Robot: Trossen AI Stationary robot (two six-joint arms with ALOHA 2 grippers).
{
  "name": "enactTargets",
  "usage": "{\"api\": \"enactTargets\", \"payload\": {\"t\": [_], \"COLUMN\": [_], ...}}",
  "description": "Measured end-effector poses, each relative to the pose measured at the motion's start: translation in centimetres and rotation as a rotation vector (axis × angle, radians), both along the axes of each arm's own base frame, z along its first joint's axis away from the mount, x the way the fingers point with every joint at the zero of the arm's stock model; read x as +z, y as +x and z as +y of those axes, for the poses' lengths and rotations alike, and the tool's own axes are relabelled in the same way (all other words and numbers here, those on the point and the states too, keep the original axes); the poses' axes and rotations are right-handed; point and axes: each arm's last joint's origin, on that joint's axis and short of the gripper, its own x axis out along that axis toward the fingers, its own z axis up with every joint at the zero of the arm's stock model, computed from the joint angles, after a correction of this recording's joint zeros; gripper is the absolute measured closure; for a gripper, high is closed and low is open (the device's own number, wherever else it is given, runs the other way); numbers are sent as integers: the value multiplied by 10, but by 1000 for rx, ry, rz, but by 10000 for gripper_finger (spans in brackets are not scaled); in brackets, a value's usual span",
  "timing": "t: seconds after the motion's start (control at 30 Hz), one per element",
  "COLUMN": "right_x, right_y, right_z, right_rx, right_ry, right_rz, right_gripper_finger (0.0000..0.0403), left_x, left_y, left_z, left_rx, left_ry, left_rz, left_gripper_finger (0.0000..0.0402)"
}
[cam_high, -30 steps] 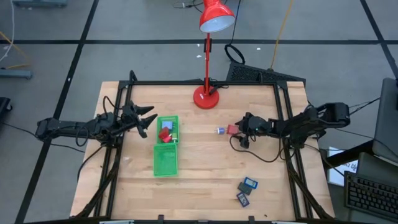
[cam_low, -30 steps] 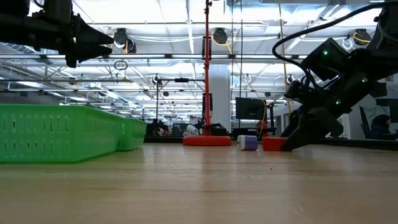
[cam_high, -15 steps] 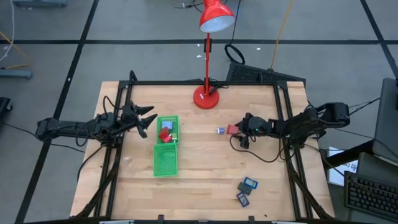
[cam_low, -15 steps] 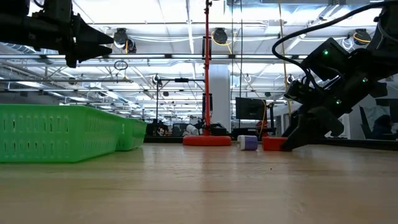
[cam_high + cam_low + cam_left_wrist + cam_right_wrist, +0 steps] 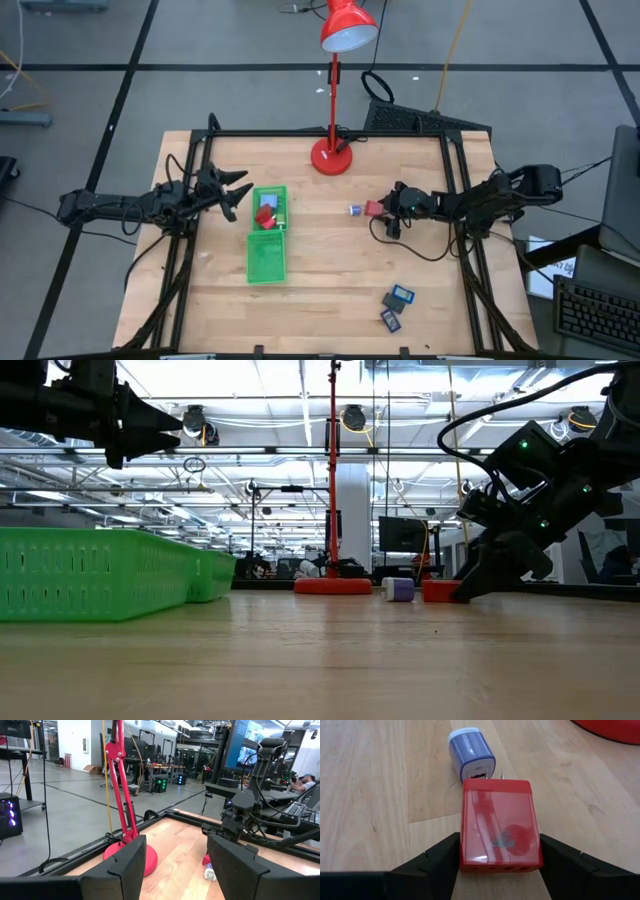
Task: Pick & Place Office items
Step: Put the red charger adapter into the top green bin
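While the right gripper [image 5: 495, 860] has its fingers touching both flanks of the red block [image 5: 499, 825], squeeze squarely — the whitish-blue bit [image 5: 471, 760] sits at its 12 o'clock; left gripper [image 5: 238, 192] idles half-open, empty.

One camera is looking straight down on the whole wooden desk [image 5: 330, 260]. Another is sitting at desktop level, facing the room. Both wrist cameras are sharing the small red plastic block [image 5: 500, 822], the right one from very close.
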Motion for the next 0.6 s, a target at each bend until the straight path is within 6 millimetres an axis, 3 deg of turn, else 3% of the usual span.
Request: {"api": "enactTargets", "payload": {"t": [0.6], "right_x": [1], "right_y": [1], "right_z": [1], "right_rx": [39], "right_ry": [23], "right_rz": [-16], "right_gripper_finger": [184], "left_x": [0], "left_y": [0], "left_z": [0], "left_rx": [0], "left_ry": [0], "left_rz": [0], "left_gripper_finger": [188]}}
